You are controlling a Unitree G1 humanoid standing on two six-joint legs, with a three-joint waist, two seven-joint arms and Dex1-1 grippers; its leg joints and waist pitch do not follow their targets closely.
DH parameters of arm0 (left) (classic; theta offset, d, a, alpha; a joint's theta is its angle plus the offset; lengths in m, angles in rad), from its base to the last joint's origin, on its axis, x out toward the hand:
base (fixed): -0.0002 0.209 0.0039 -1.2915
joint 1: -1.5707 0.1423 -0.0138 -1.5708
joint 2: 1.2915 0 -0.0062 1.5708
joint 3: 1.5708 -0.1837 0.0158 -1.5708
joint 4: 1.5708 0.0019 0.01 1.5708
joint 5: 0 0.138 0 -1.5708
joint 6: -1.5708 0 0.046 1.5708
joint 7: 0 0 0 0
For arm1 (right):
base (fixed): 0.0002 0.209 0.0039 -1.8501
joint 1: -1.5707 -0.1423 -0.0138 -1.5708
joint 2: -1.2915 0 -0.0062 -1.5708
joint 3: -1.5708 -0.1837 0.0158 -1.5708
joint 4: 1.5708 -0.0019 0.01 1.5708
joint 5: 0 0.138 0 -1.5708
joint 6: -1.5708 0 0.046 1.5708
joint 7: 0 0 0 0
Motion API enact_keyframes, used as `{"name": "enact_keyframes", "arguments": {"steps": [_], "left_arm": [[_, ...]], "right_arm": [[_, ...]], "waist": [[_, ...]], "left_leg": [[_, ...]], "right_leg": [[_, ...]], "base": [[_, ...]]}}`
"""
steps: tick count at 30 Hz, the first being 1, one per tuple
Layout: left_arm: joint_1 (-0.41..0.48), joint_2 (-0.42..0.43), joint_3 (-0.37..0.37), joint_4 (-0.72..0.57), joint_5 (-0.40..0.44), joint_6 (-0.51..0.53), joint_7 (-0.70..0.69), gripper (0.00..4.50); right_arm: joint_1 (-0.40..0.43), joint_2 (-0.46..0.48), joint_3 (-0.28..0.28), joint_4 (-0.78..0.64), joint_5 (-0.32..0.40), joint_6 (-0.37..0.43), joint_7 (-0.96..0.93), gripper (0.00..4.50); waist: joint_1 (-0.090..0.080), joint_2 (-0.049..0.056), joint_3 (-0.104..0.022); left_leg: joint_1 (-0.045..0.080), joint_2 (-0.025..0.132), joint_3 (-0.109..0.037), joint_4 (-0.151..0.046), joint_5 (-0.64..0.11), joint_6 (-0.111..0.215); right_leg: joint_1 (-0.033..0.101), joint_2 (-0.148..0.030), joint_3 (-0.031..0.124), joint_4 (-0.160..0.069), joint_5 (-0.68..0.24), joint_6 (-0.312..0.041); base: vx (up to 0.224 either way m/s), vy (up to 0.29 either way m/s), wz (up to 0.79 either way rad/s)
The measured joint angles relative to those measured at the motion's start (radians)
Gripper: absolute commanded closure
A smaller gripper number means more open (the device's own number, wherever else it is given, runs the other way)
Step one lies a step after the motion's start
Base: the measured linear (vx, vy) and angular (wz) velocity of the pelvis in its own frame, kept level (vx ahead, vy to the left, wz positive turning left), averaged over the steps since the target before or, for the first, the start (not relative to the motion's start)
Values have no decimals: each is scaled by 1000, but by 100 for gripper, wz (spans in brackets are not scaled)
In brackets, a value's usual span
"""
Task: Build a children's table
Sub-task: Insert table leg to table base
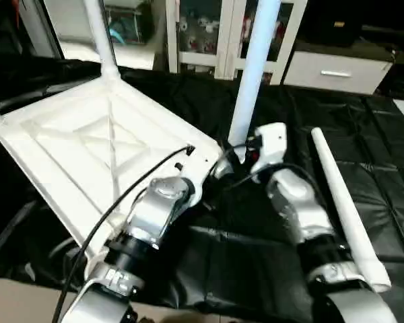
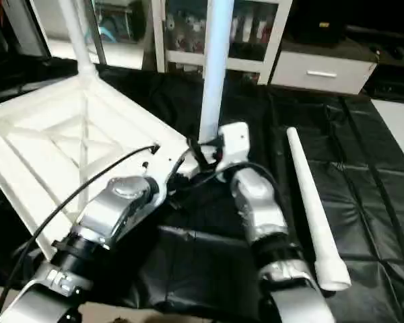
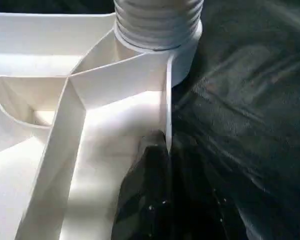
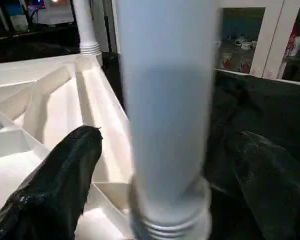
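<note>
Now, risk: the upright leg (image 1: 251, 81) may sit only part-threaded in its corner socket (image 4: 170, 220); several threads show above the collar, so it could lean or pull out if knocked.
Cause: the right gripper (image 4: 155, 165) has its fingers (image 4: 60, 180) spread wide on either side of the leg, not touching it, so nothing steadies the leg but the threads.
Second risk: the tabletop (image 1: 87, 148) could shift on the black sheet (image 1: 256, 269) if its rim slips from the left gripper (image 3: 160, 150).
Left gripper: closed, pinching the tabletop's thin rim wall beside the corner socket.
Right gripper: open around the leg's base, holding nothing.
Tabletop: white, upside down on the black sheet, ribs running diagonally to the corners, tilted toward the robot's left.
Far leg (image 1: 99, 33): upright in the far corner.
Spare leg (image 1: 347, 202): lies loose on the sheet, beside the right arm, threaded end toward the robot.
Remaining: judging by this, at least one more leg awaits fitting.
</note>
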Motion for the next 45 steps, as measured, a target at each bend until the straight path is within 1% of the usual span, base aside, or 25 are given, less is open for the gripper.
{"name": "enact_keyframes", "arguments": {"steps": [4, 7, 8, 10, 13, 15, 17, 19, 23, 26, 27, 29, 32, 39, 43, 45], "left_arm": [[10, 37, -27, -19, -8, -14, -59, 450], [14, 67, -38, -26, -11, -31, -103, 450], [17, 78, -42, -28, -12, -38, -117, 450], [19, 94, -47, -30, -14, -42, -137, 450], [21, 128, -66, -37, -19, -59, -186, 450], [25, 153, -77, -42, -20, -71, -219, 450], [27, 175, -84, -47, -23, -80, -252, 450], [30, 193, -89, -52, -27, -85, -282, 450], [41, 228, -110, -73, -37, -105, -351, 450], [42, 282, -143, -88, -41, -133, -431, 450], [42, 300, -149, -92, -43, -146, -457, 450], [43, 334, -155, -93, -51, -162, -509, 450], [43, 359, -164, -92, -52, -182, -554, 450], [27, 392, -187, -76, -50, -218, -619, 450], [24, 404, -190, -72, -50, -230, -644, 450], [22, 405, -192, -70, -50, -233, -652, 450]], "right_arm": [[47, -50, -3, -85, 24, 59, 51, 22], [86, -99, 2, -178, 66, 129, 151, 22], [108, -128, 11, -223, 89, 160, 206, 22], [137, -168, 19, -274, 115, 196, 277, 22], [183, -234, 54, -347, 151, 245, 396, 22], [211, -287, 82, -374, 156, 257, 466, 22], [213, -311, 87, -374, 150, 264, 491, 22], [211, -314, 87, -374, 140, 264, 492, 22], [207, -327, 88, -374, 134, 278, 505, 22], [207, -364, 95, -396, 136, 296, 549, 22], [207, -382, 101, -409, 138, 305, 566, 22], [207, -404, 110, -431, 143, 312, 604, 22], [212, -420, 127, -447, 143, 315, 650, 22], [219, -442, 154, -459, 143, 322, 719, 22], [218, -444, 166, -458, 141, 320, 722, 22], [211, -434, 168, -443, 129, 307, 718, 22]], "waist": [[8, 0, 0], [14, 1, 0], [16, 1, 1], [17, 2, 1], [14, 2, 1], [14, 2, 1], [13, 2, 1], [13, 2, 1], [25, 2, 0], [40, 2, 0], [43, 2, 0], [43, 2, 0], [43, 2, 0], [43, 3, 0], [43, 4, -1], [43, 4, -1]], "left_leg": [[0, 0, 0, 1, 0, 0], [0, 0, 0, 1, 0, 0], [1, 0, 0, 1, 0, 0], [1, 0, 0, 1, 0, 0], [3, 0, 0, 2, 0, -1], [4, 0, 0, 2, -1, -2], [4, 0, 0, 2, -3, -5], [6, 0, 0, 2, -3, -5], [7, 0, 0, 2, -3, -5], [8, 0, 0, 3, -4, -5], [8, 0, 0, 3, -4, -5], [9, 0, 0, 3, -3, -5], [10, 0, 0, 3, -4, -6], [11, 0, 0, 4, -4, -6], [11, 0, 0, 4, -4, -6], [11, 0, 0, 4, -4, -6]], "right_leg": [[1, 0, 0, 0, 0, 0], [2, 0, 0, -1, 0, 0], [2, 0, 0, -1, 0, 0], [3, 0, 0, -1, 0, 0], [5, 0, 0, -1, 0, 0], [6, 0, 0, -1, 0, 0], [6, 0, 0, -1, 0, 0], [8, 0, 0, 0, 0, 0], [10, -1, 0, -1, 0, 0], [11, -1, 0, -1, 0, 0], [11, -1, 0, -1, 0, 0], [12, -1, 0, -1, 0, 0], [14, -1, 0, -1, 0, 0], [15, -2, 0, -1, 0, 0], [15, -2, 0, 0, 0, 0], [15, -2, 0, 0, 0, 0]], "base": [[0, 0, 0], [0, 0, 0], [0, 0, 0], [0, 0, 0], [0, 0, 0], [0, 0, 0], [0, 0, 0], [0, 0, 0], [0, 0, 0], [0, 0, 0], [0, 0, 0], [0, 0, 0], [0, 0, 0], [0, 0, 0], [0, 0, 0], [0, 0, 0]]}}
